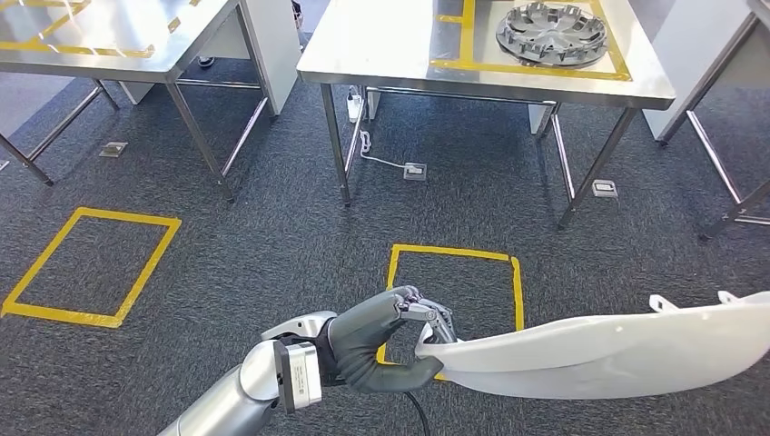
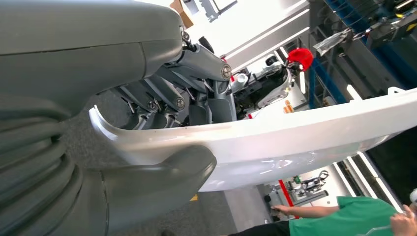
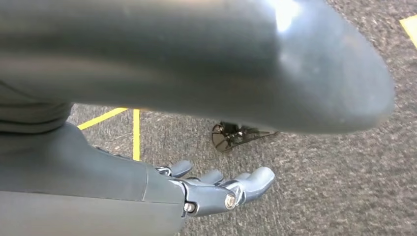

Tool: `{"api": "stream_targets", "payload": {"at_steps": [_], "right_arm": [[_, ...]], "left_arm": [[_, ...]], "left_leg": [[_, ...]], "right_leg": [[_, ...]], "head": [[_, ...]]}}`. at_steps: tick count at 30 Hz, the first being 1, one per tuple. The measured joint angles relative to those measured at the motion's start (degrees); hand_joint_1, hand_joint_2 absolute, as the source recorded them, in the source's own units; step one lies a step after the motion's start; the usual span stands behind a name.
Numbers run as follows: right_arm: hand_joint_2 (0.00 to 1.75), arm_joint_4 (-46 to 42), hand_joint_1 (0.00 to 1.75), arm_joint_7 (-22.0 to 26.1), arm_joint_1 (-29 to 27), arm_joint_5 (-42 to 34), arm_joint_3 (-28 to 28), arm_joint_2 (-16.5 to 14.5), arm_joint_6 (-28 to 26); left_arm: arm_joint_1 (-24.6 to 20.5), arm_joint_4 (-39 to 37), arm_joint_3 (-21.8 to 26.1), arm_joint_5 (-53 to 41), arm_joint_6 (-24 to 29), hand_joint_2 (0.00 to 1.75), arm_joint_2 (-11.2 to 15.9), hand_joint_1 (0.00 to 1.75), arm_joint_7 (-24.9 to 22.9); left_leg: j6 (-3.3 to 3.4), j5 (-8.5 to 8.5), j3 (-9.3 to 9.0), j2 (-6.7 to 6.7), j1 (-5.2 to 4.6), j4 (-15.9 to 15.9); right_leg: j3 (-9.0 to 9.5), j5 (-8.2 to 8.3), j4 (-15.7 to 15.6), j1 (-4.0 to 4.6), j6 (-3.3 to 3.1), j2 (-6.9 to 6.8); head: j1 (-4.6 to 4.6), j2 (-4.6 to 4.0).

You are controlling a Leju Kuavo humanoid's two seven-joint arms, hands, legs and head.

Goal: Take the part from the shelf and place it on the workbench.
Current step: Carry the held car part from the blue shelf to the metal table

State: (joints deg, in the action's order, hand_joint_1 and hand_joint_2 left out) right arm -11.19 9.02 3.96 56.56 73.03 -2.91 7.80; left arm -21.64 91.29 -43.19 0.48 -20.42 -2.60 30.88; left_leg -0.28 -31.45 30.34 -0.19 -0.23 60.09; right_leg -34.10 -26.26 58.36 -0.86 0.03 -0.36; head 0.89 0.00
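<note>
**Inspector A:** Nearest the body, the left hand (image 1: 386, 341) is seen clamped on one end of the white part (image 1: 599, 350). The part is carried above the carpet, stretching towards the robot's right, and no surface is touched by it.

**Inspector B:** Confirmed in the left wrist view: the thumb (image 2: 162, 179) is pressed against one face of the part (image 2: 295, 137), and the darker fingers (image 2: 167, 101) are hooked over its edge from the other side.

**Inspector A:** The right hand (image 3: 216, 189) is recorded above grey carpet, fingers spread and nothing held.

**Inspector B:** Noted. On the floor under the part, a yellow taped square (image 1: 454, 300) is marked. A second taped square (image 1: 91, 268) lies further left.

**Inspector A:** Beyond these, a steel workbench (image 1: 381, 45) is observed, with a grey wheel cover (image 1: 551, 33) resting inside its taped outline. A cable and floor socket (image 1: 414, 170) lie beneath it. Another steel table (image 1: 118, 36) stands to the left.

**Inspector B:** In the left wrist view, a person in a green shirt (image 2: 344, 216) is recorded behind the part, along with blue racking (image 2: 339, 59).
</note>
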Motion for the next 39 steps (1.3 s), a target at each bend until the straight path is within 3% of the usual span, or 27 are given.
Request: {"api": "stream_targets", "payload": {"at_steps": [2,4,5,6,8,10,15,16,18,19,20,21,22,23,25,26,29,31,34,35,36,37,39], "right_arm": [[0.0,0.0,0.0,0.0,0.0,-0.1,0.2,-0.1,0.0],[0.0,0.0,0.0,0.1,0.0,-0.1,0.4,-0.1,0.0],[0.0,0.0,0.0,0.2,0.0,-0.2,0.5,-0.1,0.0],[0.0,0.0,0.0,0.2,0.0,-0.3,0.5,-0.1,0.0],[0.0,0.0,0.0,0.3,0.0,-0.7,0.7,-0.3,0.0],[0.0,0.0,0.0,0.3,0.1,-1.0,1.1,-0.5,0.0],[0.0,0.0,0.0,0.3,0.3,-1.1,1.5,-0.6,0.0],[0.0,0.0,0.0,0.3,0.3,-1.0,1.5,-0.6,0.1],[0.0,0.0,0.0,0.3,0.3,-0.9,1.5,-0.7,0.3],[0.0,0.0,0.0,0.2,0.2,-0.9,1.5,-0.7,0.2],[0.0,0.0,0.0,0.2,0.1,-0.8,1.5,-0.7,0.2],[0.0,0.0,0.0,0.2,0.0,-0.8,1.5,-0.7,0.1],[0.0,0.0,0.0,0.2,0.0,-0.8,1.5,-0.7,0.1],[0.0,0.0,0.0,0.2,0.0,-0.8,1.5,-0.7,0.1],[0.0,0.0,0.0,0.1,0.1,-0.8,1.5,-0.7,0.1],[0.0,0.0,0.0,0.1,0.1,-0.8,1.5,-0.7,0.1],[0.0,0.0,0.0,0.1,0.1,-0.8,1.5,-0.7,0.0],[0.0,0.0,0.0,0.1,0.1,-0.7,1.5,-0.7,0.0],[0.0,0.0,0.0,0.1,0.1,-0.8,1.5,-0.7,0.0],[0.0,0.0,0.0,0.1,0.1,-0.8,1.5,-0.7,0.0],[0.0,0.0,0.0,0.0,0.1,-0.8,1.5,-0.7,0.0],[0.0,0.0,0.0,0.0,0.1,-0.9,1.5,-0.7,0.0],[0.0,0.0,0.0,0.0,0.1,-1.1,1.7,-0.7,0.0]], "left_arm": [[-0.1,0.0,-0.1,0.0,0.0,1.75,0.0,1.75,0.0],[-0.1,-0.1,-0.1,0.0,0.0,1.75,0.2,1.75,0.0],[-0.1,-0.2,-0.1,0.0,0.0,1.75,0.3,1.75,0.0],[-0.1,-0.3,-0.1,0.0,0.0,1.75,0.4,1.75,0.0],[-0.2,-0.3,-0.2,-0.1,0.0,1.75,0.5,1.75,0.1],[-0.2,-0.4,-0.3,-0.1,0.0,1.75,0.5,1.75,0.3],[-0.5,-0.4,-0.6,-0.1,0.0,1.75,0.4,1.75,0.5],[-0.6,-0.4,-0.6,-0.1,0.0,1.75,0.4,1.75,0.5],[-0.7,-0.5,-0.8,-0.1,0.0,1.75,0.4,1.75,0.5],[-0.7,-0.7,-0.9,-0.1,0.1,1.75,0.4,1.75,0.5],[-0.7,-0.8,-0.9,-0.1,0.1,1.75,0.4,1.75,0.5],[-0.7,-0.9,-1.0,-0.1,0.2,1.75,0.4,1.75,0.5],[-0.7,-1.0,-1.0,-0.1,0.3,1.75,0.4,1.75,0.5],[-0.7,-1.0,-1.0,-0.1,0.3,1.75,0.4,1.75,0.5],[-0.7,-1.2,-1.0,-0.1,0.4,1.75,0.4,1.75,0.5],[-0.7,-1.2,-1.0,-0.1,0.4,1.75,0.5,1.75,0.5],[-0.8,-1.2,-1.0,-0.1,0.5,1.75,0.5,1.75,0.6],[-0.8,-1.1,-1.0,-0.1,0.6,1.75,0.5,1.75,0.7],[-0.8,-1.2,-1.1,-0.1,0.7,1.75,0.7,1.75,0.8],[-0.7,-1.3,-1.1,-0.1,0.8,1.75,0.8,1.75,0.8],[-0.7,-1.3,-1.1,-0.1,0.8,1.75,0.8,1.75,0.8],[-0.7,-1.3,-1.1,-0.1,0.8,1.75,0.9,1.75,0.8],[-0.7,-1.3,-1.1,-0.2,0.9,1.75,0.9,1.75,0.8]], "left_leg": [[-0.37,-2.79,3.43,0.02,0.08,6.7],[-0.52,-4.79,8.4,0.02,0.15,14.3],[-0.49,-4.1,9.8,0.02,0.15,15.5],[-0.38,-2.21,10.12,0.02,0.15,14.5],[0.08,3.44,7.86,-0.03,0.11,6.9],[0.53,6.34,5.49,-0.13,-0.05,0.6],[1.99,5.8,4.24,-0.19,-0.1,-1.3],[2.3,5.66,3.87,-0.11,0.06,-1.6],[2.69,5.15,3.35,0.05,0.1,-1.7],[2.74,4.84,3.1,0.07,0.09,-1.7],[2.73,4.5,2.76,0.07,0.09,-1.6],[2.65,4.14,2.31,0.06,0.12,-1.6],[2.52,3.72,1.75,0.06,0.18,-1.6],[2.32,3.27,1.18,0.07,0.22,-1.6],[1.7,2.37,0.46,0.07,0.01,-1.5],[1.36,2.03,0.31,0.07,-0.12,-1.5],[0.41,1.34,-0.2,0.2,-0.12,-1.6],[-0.24,-0.21,0.74,0.26,0.03,1.4],[-0.8,-4.47,7.22,0.22,0.22,12.8],[-0.82,-4.58,9.08,0.21,0.24,15.1],[-0.76,-3.39,9.87,0.21,0.24,15.2],[-0.62,-1.16,9.51,0.2,0.24,13.1],[-0.08,3.96,6.67,0.05,0.17,5.0]], "right_leg": [[0.83,-0.61,-0.1,-0.09,-0.62,0.01],[1.62,-1.34,-0.1,-0.03,-0.76,0.08],[2.09,-1.72,-0.1,-0.01,-0.73,0.18],[2.65,-2.14,-0.1,0.0,-0.66,0.32],[3.87,-3.04,-0.1,-0.01,-0.43,0.59],[4.52,-3.91,0.0,0.13,0.08,0.8],[4.55,-5.34,1.1,-0.01,1.88,0.76],[3.44,-6.36,3.4,-0.05,2.2,0.7],[-1.12,-9.14,11.0,-0.12,2.62,0.64],[-3.61,-9.87,14.5,-0.14,2.76,0.64],[-5.39,-9.55,16.3,-0.17,2.84,0.63],[-6.07,-7.95,15.9,-0.19,2.87,0.62],[-5.51,-5.36,13.2,-0.22,2.87,0.58],[-4.15,-2.45,9.1,-0.26,2.83,0.43],[-1.55,0.67,2.3,-0.08,2.39,-0.01],[-0.95,0.88,0.9,0.05,1.99,-0.16],[-0.47,0.13,0.4,0.16,0.64,0.01],[0.26,-0.19,0.2,-0.05,-0.16,0.11],[1.23,-1.02,0.1,-0.07,-0.78,0.22],[1.56,-1.33,0.1,-0.04,-0.78,0.33],[1.97,-1.65,0.1,-0.02,-0.72,0.47],[2.49,-2.0,0.1,-0.01,-0.62,0.63],[3.49,-2.78,0.2,0.03,-0.31,0.87]], "head": [[-0.24,0.0],[-0.36,0.0],[-0.38,0.0],[-0.41,0.0],[-0.47,0.0],[-0.51,0.0],[-0.38,0.0],[-0.29,0.0],[-0.12,0.0],[-0.09,0.0],[-0.07,0.0],[-0.04,0.0],[-0.01,0.0],[0.04,0.0],[0.15,0.0],[0.14,0.0],[0.04,0.0],[-0.16,0.0],[-0.45,0.0],[-0.46,0.0],[-0.48,0.0],[-0.5,0.0],[-0.55,0.0]]}}
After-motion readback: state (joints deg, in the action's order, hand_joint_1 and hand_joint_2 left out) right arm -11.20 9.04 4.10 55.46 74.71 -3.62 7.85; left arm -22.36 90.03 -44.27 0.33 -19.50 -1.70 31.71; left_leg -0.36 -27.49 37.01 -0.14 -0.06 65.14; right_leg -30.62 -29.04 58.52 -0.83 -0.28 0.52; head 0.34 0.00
